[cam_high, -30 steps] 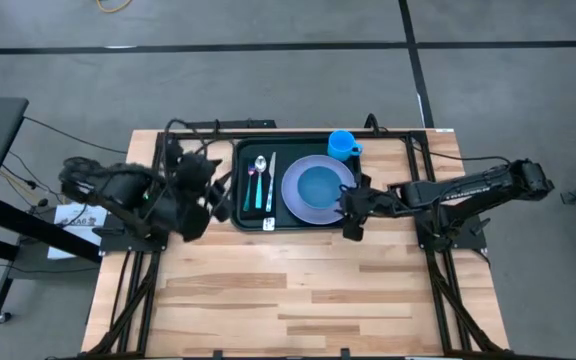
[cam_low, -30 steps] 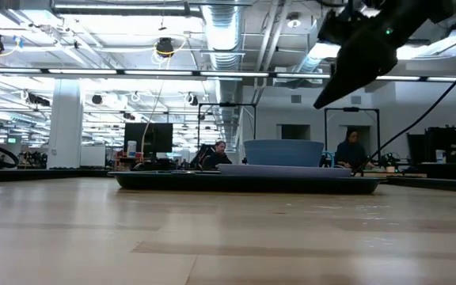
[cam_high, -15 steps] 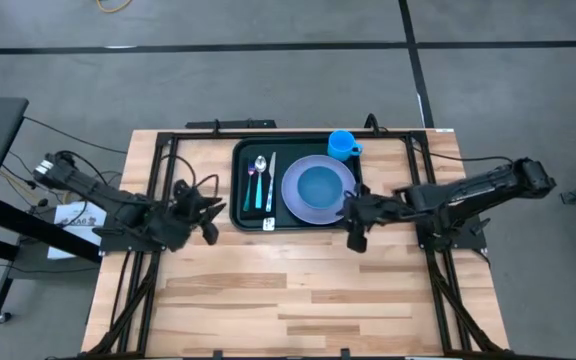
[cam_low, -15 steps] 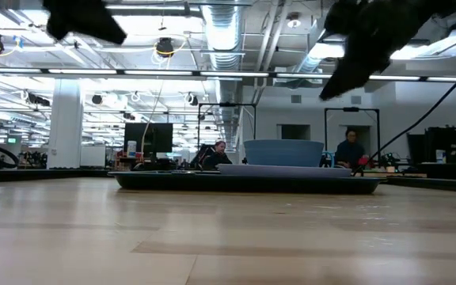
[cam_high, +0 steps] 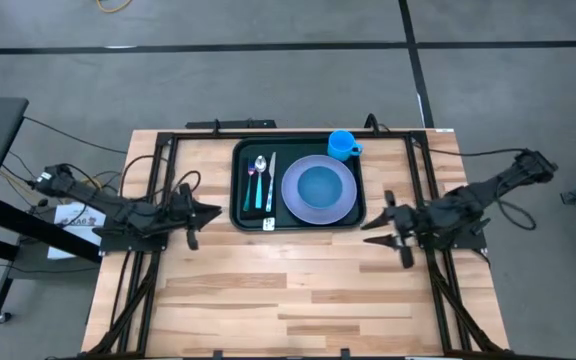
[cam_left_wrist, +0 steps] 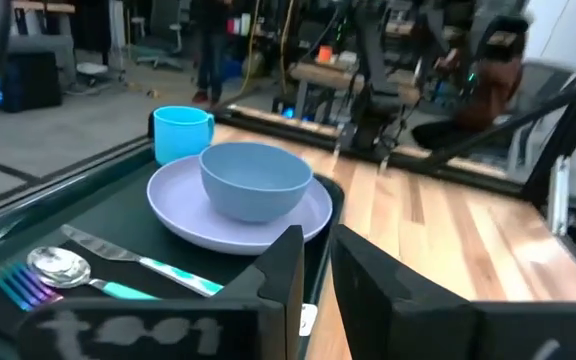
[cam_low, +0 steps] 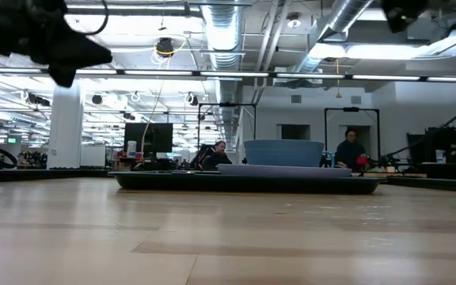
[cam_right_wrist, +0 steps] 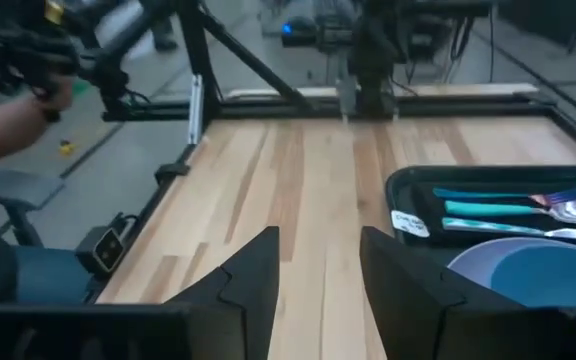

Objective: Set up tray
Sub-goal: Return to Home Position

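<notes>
The dark green tray (cam_high: 240, 205) lies at the table's far middle. On it a lavender plate (cam_high: 294, 205) carries a blue bowl (cam_high: 318, 186), and a fork, spoon and knife (cam_high: 260, 182) lie side by side on its left part. A blue cup (cam_high: 342, 145) stands at the tray's far right corner. My left gripper (cam_high: 211, 211) hovers left of the tray, pointing at it. Only a narrow gap shows between its fingers (cam_left_wrist: 286, 270), with nothing in it. My right gripper (cam_high: 370, 226) hovers right of the tray, open and empty (cam_right_wrist: 320, 260).
Black frame rails (cam_high: 163, 170) run along the table's left, right and far sides beside the arms. A small white label (cam_high: 269, 225) sits at the tray's near rim. Bare wood (cam_high: 288, 300) fills the near half. People sit in the room behind (cam_low: 351, 150).
My left gripper has come lower. My right gripper has pulled away from the plate's right rim toward the table's right edge. The tray and everything on it have stayed put.
</notes>
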Tool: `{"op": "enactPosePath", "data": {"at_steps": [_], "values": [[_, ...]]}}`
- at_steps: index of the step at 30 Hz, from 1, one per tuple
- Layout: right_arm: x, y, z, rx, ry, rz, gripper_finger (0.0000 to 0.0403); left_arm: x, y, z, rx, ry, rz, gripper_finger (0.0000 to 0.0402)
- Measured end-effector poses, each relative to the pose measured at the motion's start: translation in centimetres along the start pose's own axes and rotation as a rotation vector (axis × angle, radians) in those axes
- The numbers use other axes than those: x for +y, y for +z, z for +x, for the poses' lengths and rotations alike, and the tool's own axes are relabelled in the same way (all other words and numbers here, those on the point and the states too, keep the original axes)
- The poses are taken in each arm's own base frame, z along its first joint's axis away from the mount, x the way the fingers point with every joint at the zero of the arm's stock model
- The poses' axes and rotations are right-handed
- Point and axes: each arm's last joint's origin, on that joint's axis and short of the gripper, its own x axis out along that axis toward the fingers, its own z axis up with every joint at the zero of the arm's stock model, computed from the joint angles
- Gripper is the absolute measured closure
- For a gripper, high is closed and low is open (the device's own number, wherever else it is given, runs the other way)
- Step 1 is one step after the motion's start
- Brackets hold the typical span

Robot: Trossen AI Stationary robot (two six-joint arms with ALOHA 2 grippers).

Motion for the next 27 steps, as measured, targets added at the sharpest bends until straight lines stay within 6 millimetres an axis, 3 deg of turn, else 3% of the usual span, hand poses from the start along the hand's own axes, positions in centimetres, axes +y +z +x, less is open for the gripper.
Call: {"op": "enactPosePath", "data": {"at_steps": [4,10,20,27], "values": [[-0.5,-2.3,-2.5,-0.105,0.033,0.009,0.027,1.0,-1.6,-0.6,-0.036,-0.037,-0.032,0.036],[-1.6,-6.3,-3.8,-0.225,0.053,0.017,0.0269,1.6,-3.0,-1.2,-0.061,-0.102,-0.041,0.036],[-2.1,-11.1,-3.3,-0.265,0.058,0.032,0.0268,1.8,-2.9,-1.4,-0.078,-0.113,0.011,0.036],[-2.1,-11.9,-2.8,-0.235,0.057,0.056,0.0268,1.8,-2.9,-1.4,-0.077,-0.109,0.015,0.036]]}}
